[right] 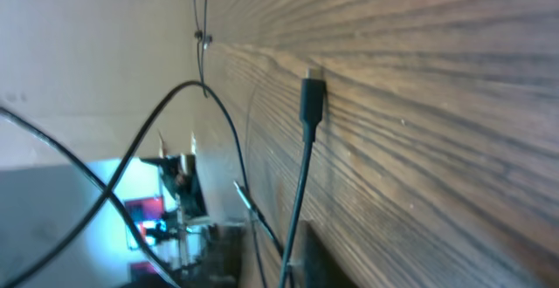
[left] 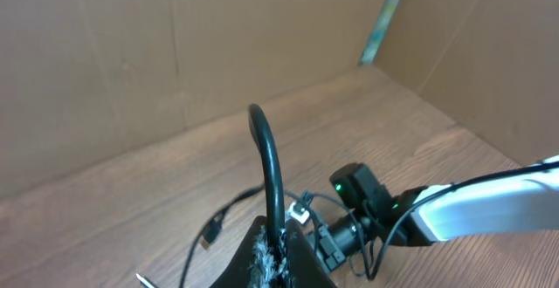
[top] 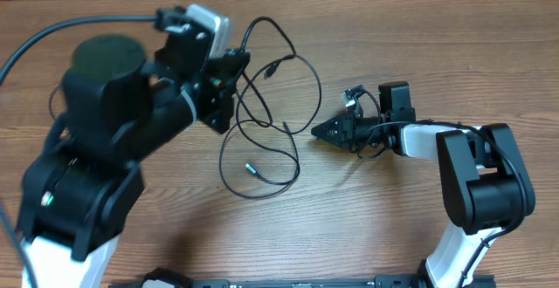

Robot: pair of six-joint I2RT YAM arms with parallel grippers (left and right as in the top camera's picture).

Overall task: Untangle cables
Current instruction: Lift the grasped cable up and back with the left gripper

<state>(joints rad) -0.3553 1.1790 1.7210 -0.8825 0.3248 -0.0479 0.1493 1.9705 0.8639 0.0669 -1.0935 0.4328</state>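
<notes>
The left fingers (left: 258, 255) are pinched on a cable (left: 272, 170), its loop rising from between them, likely anchoring it for pulling. The remaining cables (top: 271, 70) lie tangled on the counter (top: 393, 218) just ahead of the right fingers (top: 330, 131); whether those grip anything, I cannot tell.

thin black cables (top: 265, 122) loop on the wooden table (top: 393, 227) between the left pincer (top: 231, 89) and right pincer (top: 321, 132)
</notes>
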